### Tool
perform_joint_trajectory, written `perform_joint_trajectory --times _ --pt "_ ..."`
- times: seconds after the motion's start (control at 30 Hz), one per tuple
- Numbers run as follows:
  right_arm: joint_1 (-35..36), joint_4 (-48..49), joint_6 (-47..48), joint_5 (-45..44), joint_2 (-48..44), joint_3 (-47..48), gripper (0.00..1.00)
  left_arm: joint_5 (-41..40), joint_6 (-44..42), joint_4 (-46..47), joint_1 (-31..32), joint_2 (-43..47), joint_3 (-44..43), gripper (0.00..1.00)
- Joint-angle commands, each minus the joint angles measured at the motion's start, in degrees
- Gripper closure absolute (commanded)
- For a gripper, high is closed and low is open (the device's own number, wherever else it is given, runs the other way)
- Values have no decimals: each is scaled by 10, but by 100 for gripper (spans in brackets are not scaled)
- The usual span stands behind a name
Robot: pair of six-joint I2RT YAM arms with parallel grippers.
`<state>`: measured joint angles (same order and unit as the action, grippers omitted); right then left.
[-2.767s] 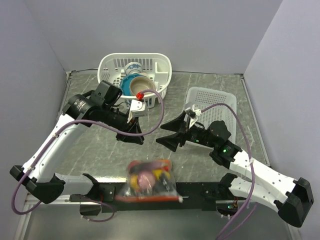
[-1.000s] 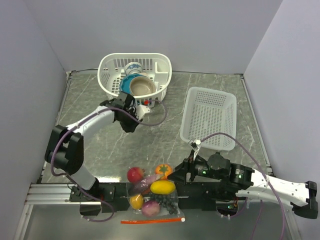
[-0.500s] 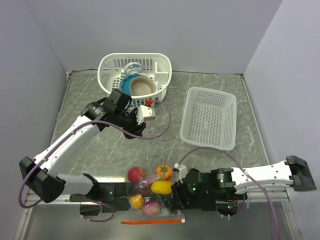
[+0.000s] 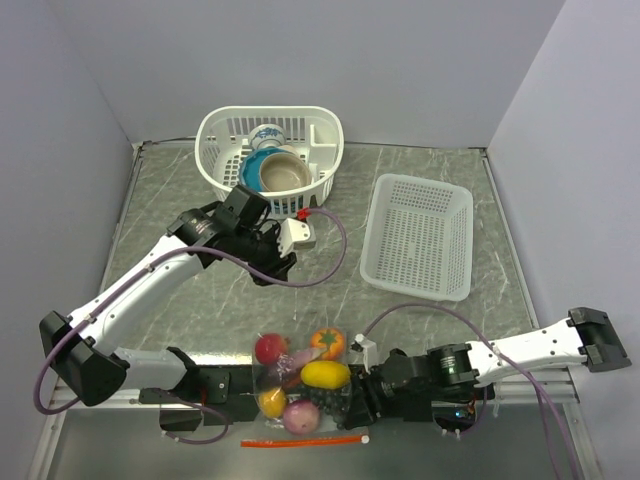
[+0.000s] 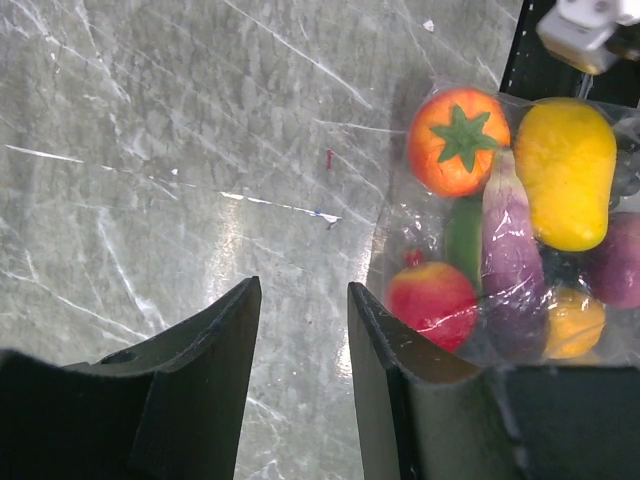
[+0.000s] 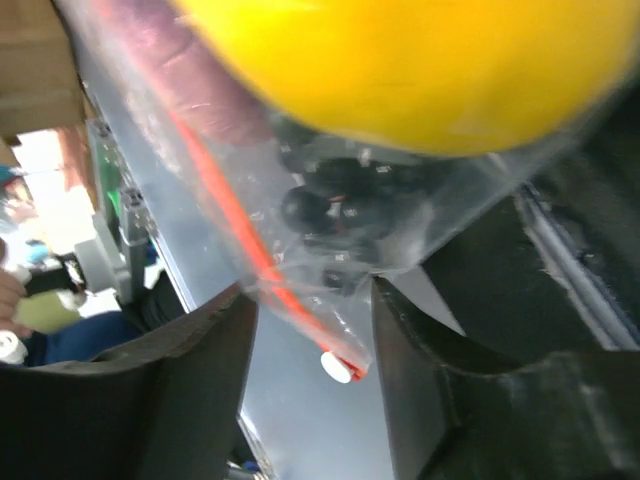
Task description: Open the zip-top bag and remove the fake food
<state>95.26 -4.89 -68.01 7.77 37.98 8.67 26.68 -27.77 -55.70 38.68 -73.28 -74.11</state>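
Observation:
The zip-top bag (image 4: 303, 385) lies at the near edge, clear, its red-orange zip strip (image 4: 300, 441) toward the front. Inside it are fake food pieces: a red apple (image 5: 432, 303), an orange (image 5: 458, 140), a yellow lemon (image 5: 565, 185), a purple eggplant (image 5: 510, 270), a purple onion (image 5: 618, 262) and dark grapes (image 6: 330, 215). My left gripper (image 4: 278, 268) is open and empty above the bare table, up and left of the bag; it also shows in the left wrist view (image 5: 300, 300). My right gripper (image 6: 310, 310) is open, with the bag's corner, the zip strip (image 6: 225, 190) and its white slider (image 6: 336, 367) between the fingers.
A round white basket (image 4: 215, 135) holding ceramic bowls stands at the back. A white rectangular tray (image 4: 418, 235) lies at the right. A black rail (image 4: 210, 385) runs along the near edge under the bag. Grey walls close in left and right.
Over the last second my right gripper dropped to the bag's near right corner. My left gripper stayed near the basket. The bag stayed put.

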Motion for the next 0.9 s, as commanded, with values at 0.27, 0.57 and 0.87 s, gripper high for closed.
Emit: perform_joint_trajectory --times 0.27,0.57,0.87 --pt "-64 13 35 -35 10 83 100 -36 47 8 51 47 -76 53" --pt "-315 -68 138 101 199 373 100 -34 17 -10 68 67 -149 52" --pt "-331 -237 150 156 428 593 100 -138 -40 -25 124 118 -97 52"
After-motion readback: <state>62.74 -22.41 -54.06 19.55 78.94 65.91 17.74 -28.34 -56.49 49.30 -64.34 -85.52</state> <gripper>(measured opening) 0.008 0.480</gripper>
